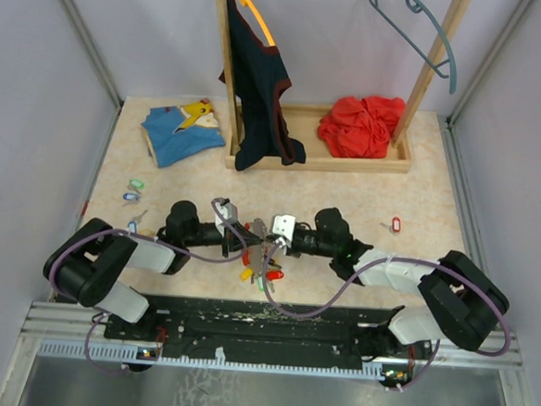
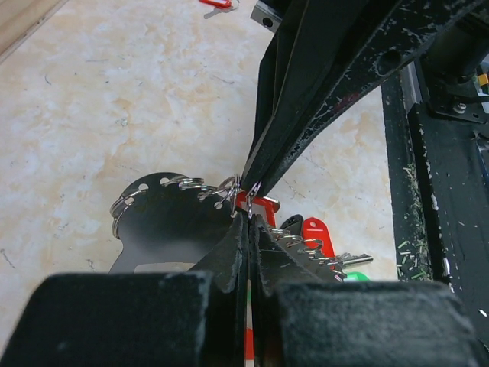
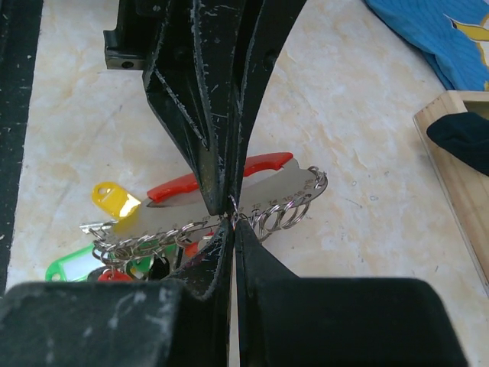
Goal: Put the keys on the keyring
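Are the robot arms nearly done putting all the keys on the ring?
Only partly. Done: a bunch of tagged keys already hangs linked on small rings. In hand: the left gripper and right gripper are both shut, pinching the keyring tip to tip. Left: a green-tagged key, a blue-tagged key and a red-tagged key lie loose on the table.

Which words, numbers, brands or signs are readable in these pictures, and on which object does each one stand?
No text can be read.
Metal plate with small rings: faint marks along its edge, too blurred to read.
Key tags: no writing visible.
Blue cloth: a yellow picture, no letters readable.
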